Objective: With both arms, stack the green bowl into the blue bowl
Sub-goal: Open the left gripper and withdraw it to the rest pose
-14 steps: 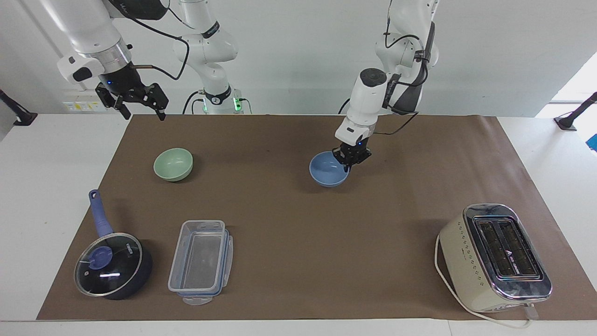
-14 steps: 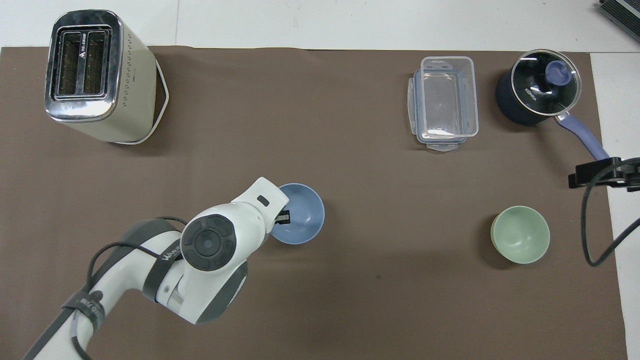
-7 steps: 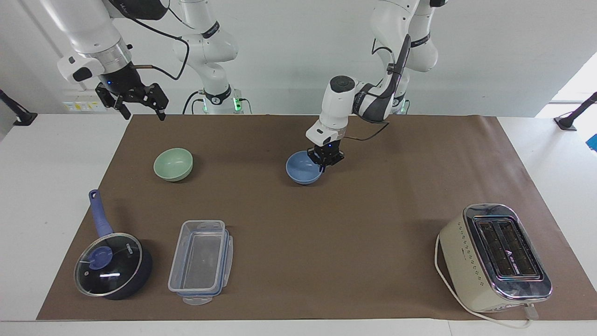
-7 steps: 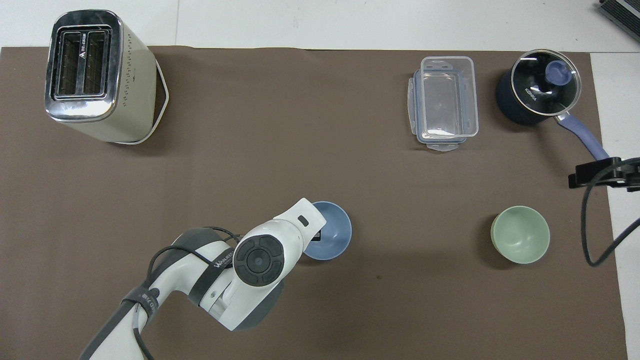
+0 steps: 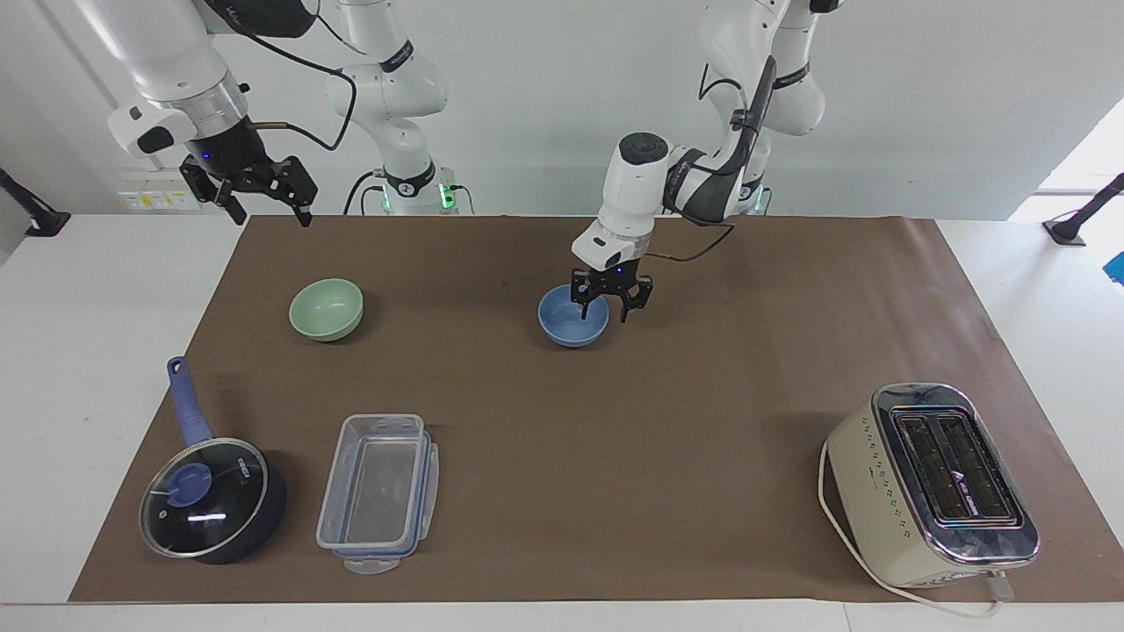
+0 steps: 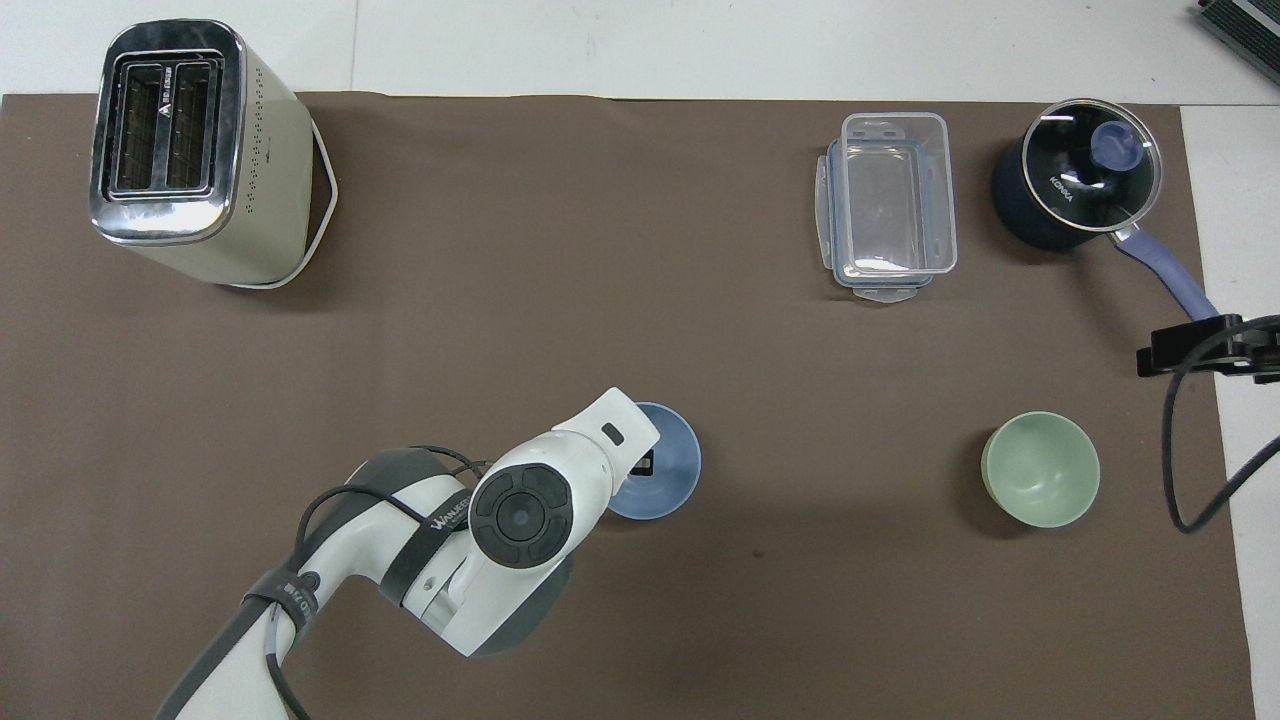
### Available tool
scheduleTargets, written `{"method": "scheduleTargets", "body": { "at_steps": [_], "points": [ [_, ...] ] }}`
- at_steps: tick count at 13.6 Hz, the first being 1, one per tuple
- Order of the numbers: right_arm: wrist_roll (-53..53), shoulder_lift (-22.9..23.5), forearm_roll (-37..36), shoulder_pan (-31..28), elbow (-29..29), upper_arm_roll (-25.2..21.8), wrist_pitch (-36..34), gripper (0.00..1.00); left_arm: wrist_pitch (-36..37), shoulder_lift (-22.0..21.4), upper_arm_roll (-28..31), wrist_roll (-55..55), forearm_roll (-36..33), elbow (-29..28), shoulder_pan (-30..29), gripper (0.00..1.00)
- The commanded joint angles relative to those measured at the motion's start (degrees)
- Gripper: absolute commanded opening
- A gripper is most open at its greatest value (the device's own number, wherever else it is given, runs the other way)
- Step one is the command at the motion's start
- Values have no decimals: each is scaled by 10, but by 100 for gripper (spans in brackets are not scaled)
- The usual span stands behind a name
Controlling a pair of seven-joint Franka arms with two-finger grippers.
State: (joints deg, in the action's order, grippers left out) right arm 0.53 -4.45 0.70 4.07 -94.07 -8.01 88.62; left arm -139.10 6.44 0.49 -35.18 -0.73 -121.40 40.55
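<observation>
The blue bowl [image 5: 571,325] [image 6: 672,462] sits upright on the brown mat near the middle of the table. My left gripper [image 5: 604,311] is open just above the part of its rim toward the left arm's end, one finger over the inside and one outside. In the overhead view the left wrist [image 6: 530,510] covers that part of the bowl. The green bowl [image 5: 327,308] [image 6: 1040,469] rests alone toward the right arm's end. My right gripper [image 5: 269,211] waits open in the air near the mat's side edge at the right arm's end, holding nothing.
A cream toaster [image 5: 931,483] [image 6: 190,150] stands farthest from the robots at the left arm's end. A clear lidded container [image 5: 378,491] [image 6: 890,205] and a dark blue saucepan with glass lid [image 5: 211,496] [image 6: 1075,185] lie farther out than the green bowl.
The left gripper carried the blue bowl toward the right arm's end, then opened and let go of its rim. The right arm and green bowl have not moved.
</observation>
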Motion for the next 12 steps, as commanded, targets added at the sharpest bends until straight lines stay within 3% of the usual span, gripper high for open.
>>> {"method": "scheduleTargets", "body": {
  "at_steps": [1,5,10,12],
  "points": [
    [-12,-4,7,-4,0,1,-5,100,58,-32,2,55,-1,20,-37,100],
    [-17,-4,-4,-4,-6,0,30,100,119,-94,4,168,-2,27,-130,100],
    [-32,-3,-17,-6,-45,1,56,100,291,-110,6,363,-1,130,-265,100],
    [-70,-4,-16,-13,-87,-3,88,100,328,-107,6,379,-1,180,-315,100]
  ]
}}
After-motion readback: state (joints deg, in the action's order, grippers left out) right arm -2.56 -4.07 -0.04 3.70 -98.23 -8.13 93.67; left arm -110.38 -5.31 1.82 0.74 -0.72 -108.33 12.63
